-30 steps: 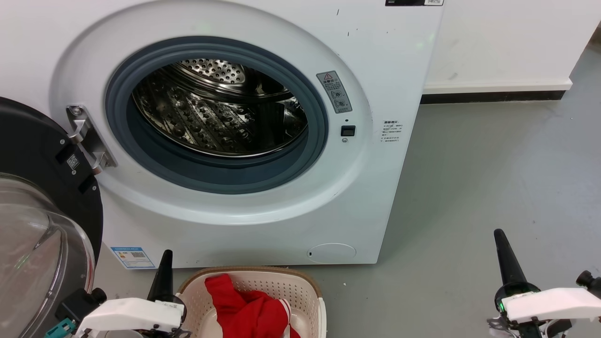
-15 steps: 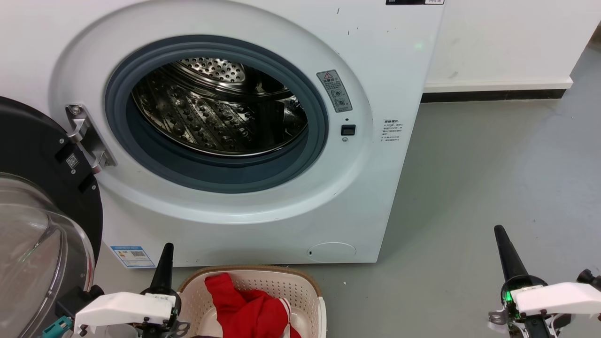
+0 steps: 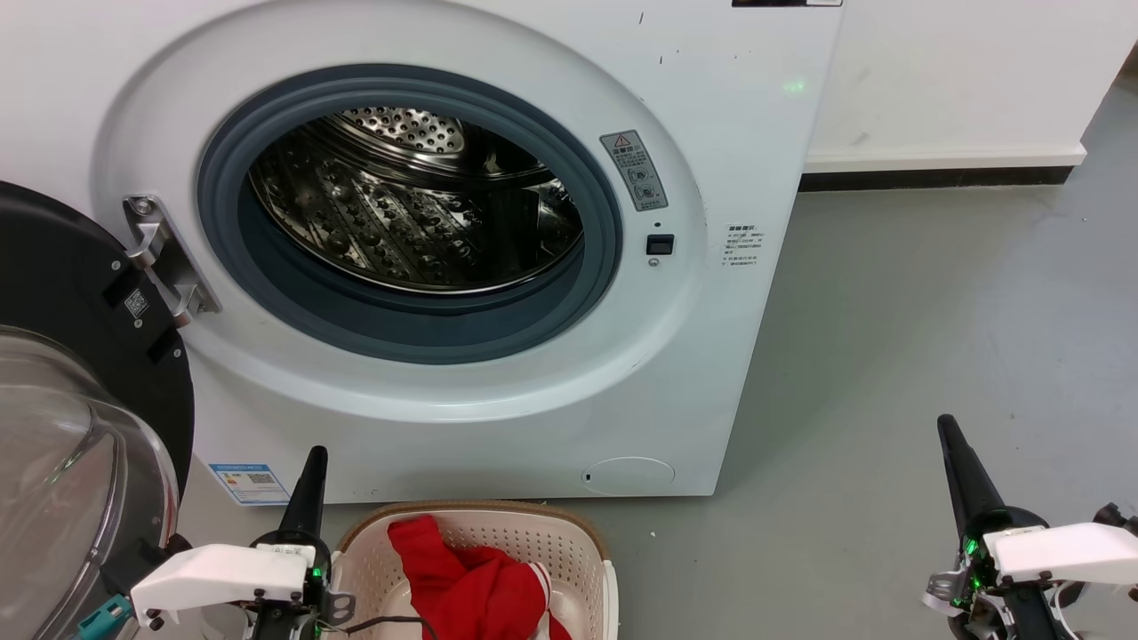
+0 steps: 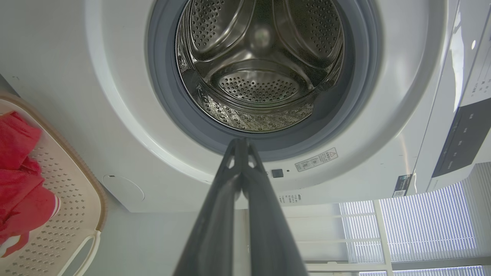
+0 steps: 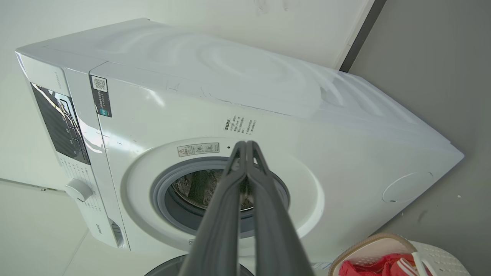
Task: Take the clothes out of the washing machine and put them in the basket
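Red soft clothes (image 3: 471, 591) crumpled in perforated cream basket (image 3: 573, 544); washing machine (image 3: 711, 133) drum (image 3: 400, 222) shiny steel; left hand (image 3: 315, 462), right hand (image 3: 948, 433) closed.

No wording is legible. The washing machine (image 3: 711, 89) carries a grey warning sticker (image 3: 633, 172) with a red triangle right of the porthole, a block of tiny print (image 3: 740, 246) further right, and a blue label (image 3: 250, 484) with a QR code at lower left. The door (image 3: 53, 267) at left bears a small QR sticker (image 3: 137, 304).
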